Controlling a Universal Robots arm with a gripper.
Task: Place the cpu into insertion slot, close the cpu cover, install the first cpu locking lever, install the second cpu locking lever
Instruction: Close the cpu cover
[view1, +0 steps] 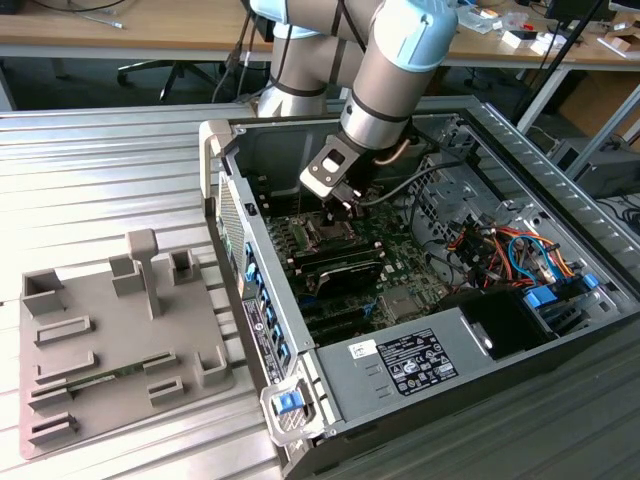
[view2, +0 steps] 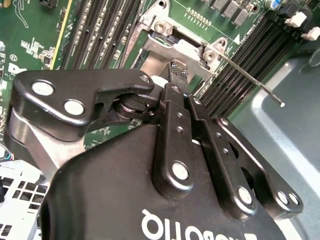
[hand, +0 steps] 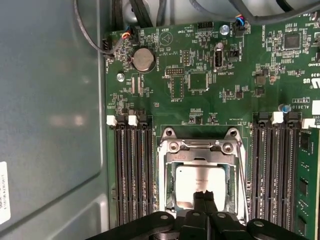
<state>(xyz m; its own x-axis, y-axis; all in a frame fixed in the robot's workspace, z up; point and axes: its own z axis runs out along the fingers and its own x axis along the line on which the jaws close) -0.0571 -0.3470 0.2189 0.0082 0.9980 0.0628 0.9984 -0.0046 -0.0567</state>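
The gripper (hand: 202, 196), jaws together and holding nothing, sets its tips at the near edge of the cpu (hand: 199, 176), likely to keep it flat in the insertion slot (view1: 325, 236). The cpu cover (hand: 200, 156) appears folded down around the chip. Farther off, one locking lever (view2: 250, 80) sticks up, apparently unlatched.

The fingers (view1: 347, 203) hang inside the open computer case (view1: 250, 272), the insertion slot (view1: 325, 233) just below them; a grey tray (view1: 100, 352) lies well apart on the worktop (view1: 100, 170).
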